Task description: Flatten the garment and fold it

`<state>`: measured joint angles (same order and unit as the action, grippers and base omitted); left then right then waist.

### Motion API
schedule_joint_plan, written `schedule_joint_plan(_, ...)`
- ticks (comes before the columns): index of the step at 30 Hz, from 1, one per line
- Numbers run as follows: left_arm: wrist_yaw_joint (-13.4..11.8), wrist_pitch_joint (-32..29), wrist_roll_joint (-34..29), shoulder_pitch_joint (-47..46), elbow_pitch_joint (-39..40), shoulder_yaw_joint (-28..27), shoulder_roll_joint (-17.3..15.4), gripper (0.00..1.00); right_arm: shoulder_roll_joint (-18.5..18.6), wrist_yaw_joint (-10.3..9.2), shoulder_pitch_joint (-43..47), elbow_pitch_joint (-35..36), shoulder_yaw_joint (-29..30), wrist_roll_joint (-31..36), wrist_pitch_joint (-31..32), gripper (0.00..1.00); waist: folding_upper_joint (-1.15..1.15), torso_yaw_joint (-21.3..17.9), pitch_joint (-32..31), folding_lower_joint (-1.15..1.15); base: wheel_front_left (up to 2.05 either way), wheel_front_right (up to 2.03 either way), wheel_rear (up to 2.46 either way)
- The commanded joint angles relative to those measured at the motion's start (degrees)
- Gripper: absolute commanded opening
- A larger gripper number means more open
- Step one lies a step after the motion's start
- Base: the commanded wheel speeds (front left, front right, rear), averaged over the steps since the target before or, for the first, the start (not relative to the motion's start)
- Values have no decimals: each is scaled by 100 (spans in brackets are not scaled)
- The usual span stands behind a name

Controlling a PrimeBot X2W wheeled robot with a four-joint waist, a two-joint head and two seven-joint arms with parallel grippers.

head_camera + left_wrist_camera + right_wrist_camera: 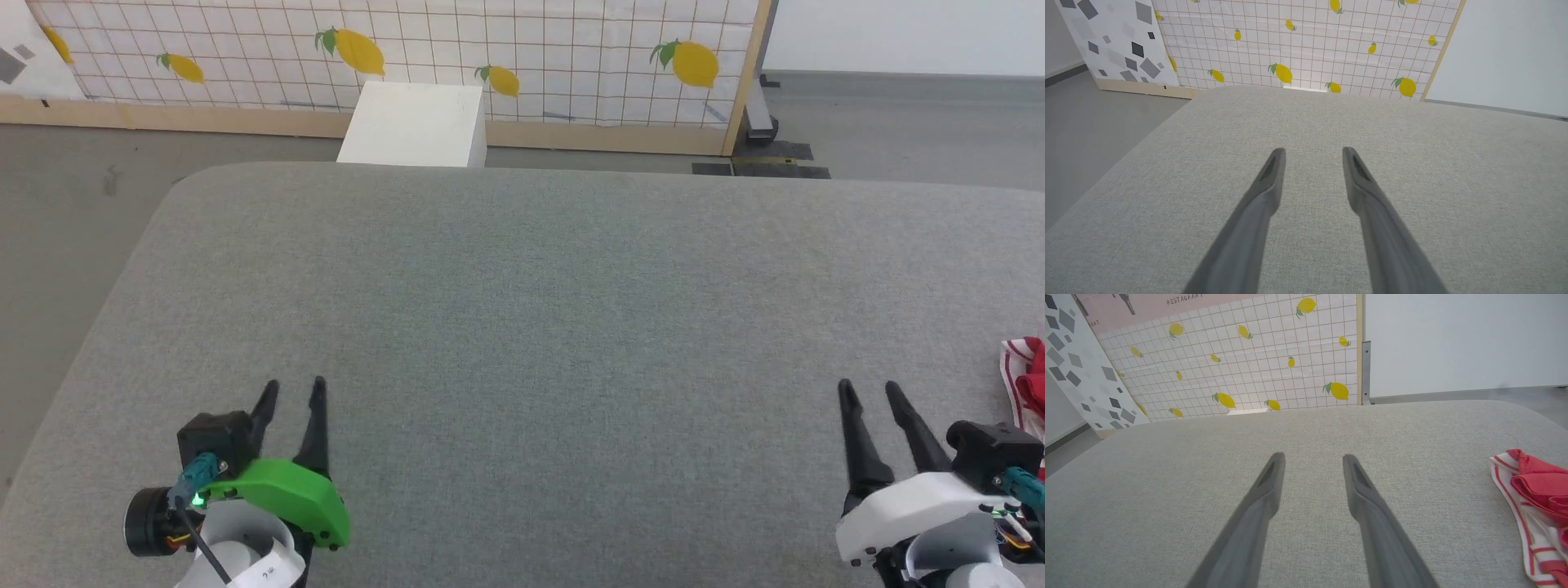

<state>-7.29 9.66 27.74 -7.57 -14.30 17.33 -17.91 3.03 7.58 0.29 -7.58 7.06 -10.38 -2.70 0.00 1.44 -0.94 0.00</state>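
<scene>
- The left gripper (pixel 295 382) hovers above the near left of the grey padded tabletop (pixel 522 278). Its two dark fingers are spread apart with nothing between them.
- The right gripper (pixel 867 385) sits at the near right. Its fingers are also parted and empty.
- The garment (pixel 1535 490) lies crumpled in a heap on the tabletop to the right of the right gripper, near it but not touching. Red cloth and white trim with red stripes are showing.
- Beyond the far edge of the table, a white box (pixel 416 122) stands in front of a lemon-print panel (pixel 571 49).
</scene>
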Motion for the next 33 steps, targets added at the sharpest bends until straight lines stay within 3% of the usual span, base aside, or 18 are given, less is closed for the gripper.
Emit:
schedule_joint_plan(1,2,-2,-6,2,3,-4,4,0,0,0,0,2,-2,2,1,0,0,0,0,0,0,0,0)
schedule_joint_plan(33,177,-234,-672,184,346,-420,365,0,-4,-2,-7,184,-169,251,65,0,0,-35,23,0,0,0,0)
